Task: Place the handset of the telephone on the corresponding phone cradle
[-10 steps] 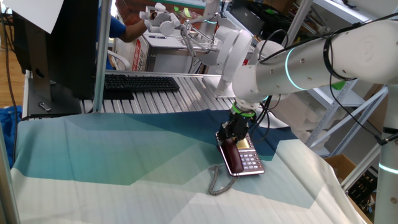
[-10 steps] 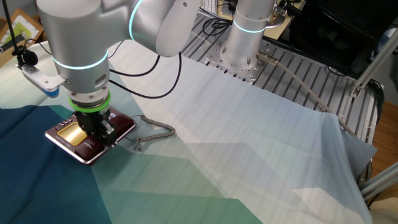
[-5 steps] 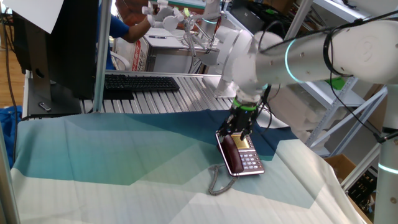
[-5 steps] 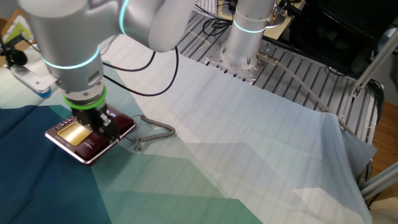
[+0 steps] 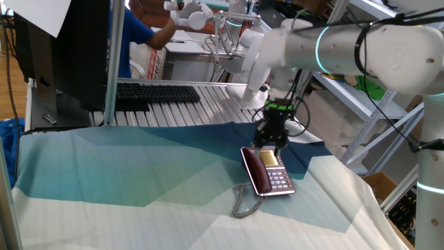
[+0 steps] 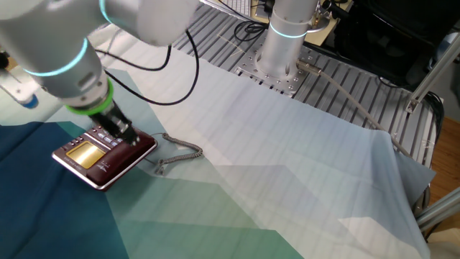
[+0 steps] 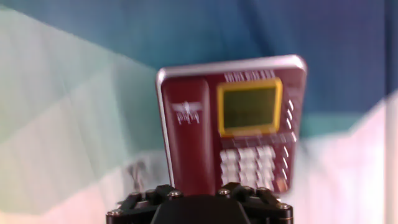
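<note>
The maroon telephone [image 5: 270, 173] lies flat on the blue-green cloth, with its yellowish display [image 7: 249, 107] and silver keys facing up. The dark red handset [image 7: 186, 134] lies in the cradle along the phone's left side. Its grey coiled cord [image 5: 241, 201] trails onto the cloth. My gripper [image 5: 272, 136] hangs just above the phone's far end, apart from the handset, open and holding nothing. In the other fixed view the gripper [image 6: 121, 134] partly covers the phone [image 6: 90, 155]. In the hand view only the black hand housing [image 7: 199, 208] shows; the fingertips are out of frame.
A black keyboard [image 5: 156, 92] and a dark monitor [image 5: 69, 55] stand at the back on the slatted metal table. The arm's base [image 6: 284, 43] is bolted at the far side. Shelving [image 5: 388, 125] stands to the right. The cloth drops off at the table edge [image 6: 410, 194].
The gripper was down at the handset on the phone; it has let go and risen up and back. The handset stays in the cradle and the phone has not shifted.
</note>
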Action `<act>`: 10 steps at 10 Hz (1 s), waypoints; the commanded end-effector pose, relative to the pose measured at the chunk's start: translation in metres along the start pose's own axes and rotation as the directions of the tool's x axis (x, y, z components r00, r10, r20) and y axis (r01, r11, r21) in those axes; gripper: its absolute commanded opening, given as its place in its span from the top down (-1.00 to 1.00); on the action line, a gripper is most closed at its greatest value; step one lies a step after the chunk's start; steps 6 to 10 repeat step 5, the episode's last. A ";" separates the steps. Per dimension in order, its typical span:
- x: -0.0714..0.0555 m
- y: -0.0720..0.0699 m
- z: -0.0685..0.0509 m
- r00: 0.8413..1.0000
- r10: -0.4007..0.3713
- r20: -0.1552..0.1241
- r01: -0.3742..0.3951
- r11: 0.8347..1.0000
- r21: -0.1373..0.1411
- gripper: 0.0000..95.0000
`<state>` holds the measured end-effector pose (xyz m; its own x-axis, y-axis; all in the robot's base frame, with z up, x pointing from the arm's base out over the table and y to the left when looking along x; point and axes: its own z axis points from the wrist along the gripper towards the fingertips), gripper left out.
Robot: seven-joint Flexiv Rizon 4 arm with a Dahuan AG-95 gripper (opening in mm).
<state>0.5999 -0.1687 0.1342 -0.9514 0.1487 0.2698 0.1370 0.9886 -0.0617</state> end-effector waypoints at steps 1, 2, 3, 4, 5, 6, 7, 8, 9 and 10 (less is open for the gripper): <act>0.041 -0.020 -0.009 0.999 0.048 -0.018 -0.048 0.999 0.007 0.20; 0.046 -0.024 -0.010 0.999 0.051 -0.018 -0.051 0.999 0.006 0.20; 0.056 -0.035 -0.009 0.998 0.062 -0.018 -0.062 0.998 0.002 0.20; 0.059 -0.038 -0.009 0.996 0.087 -0.021 -0.087 0.996 0.005 0.20; 0.058 -0.036 -0.009 0.995 0.092 -0.035 -0.092 0.996 0.009 0.20; 0.058 -0.036 -0.009 0.995 0.092 -0.035 -0.092 0.996 0.009 0.20; 0.058 -0.036 -0.009 0.995 0.092 -0.035 -0.092 0.996 0.009 0.20; 0.058 -0.036 -0.009 0.995 0.092 -0.035 -0.092 0.996 0.009 0.20; 0.058 -0.036 -0.009 0.995 0.092 -0.035 -0.092 0.996 0.009 0.20; 0.058 -0.036 -0.009 0.995 0.092 -0.035 -0.092 0.996 0.009 0.20</act>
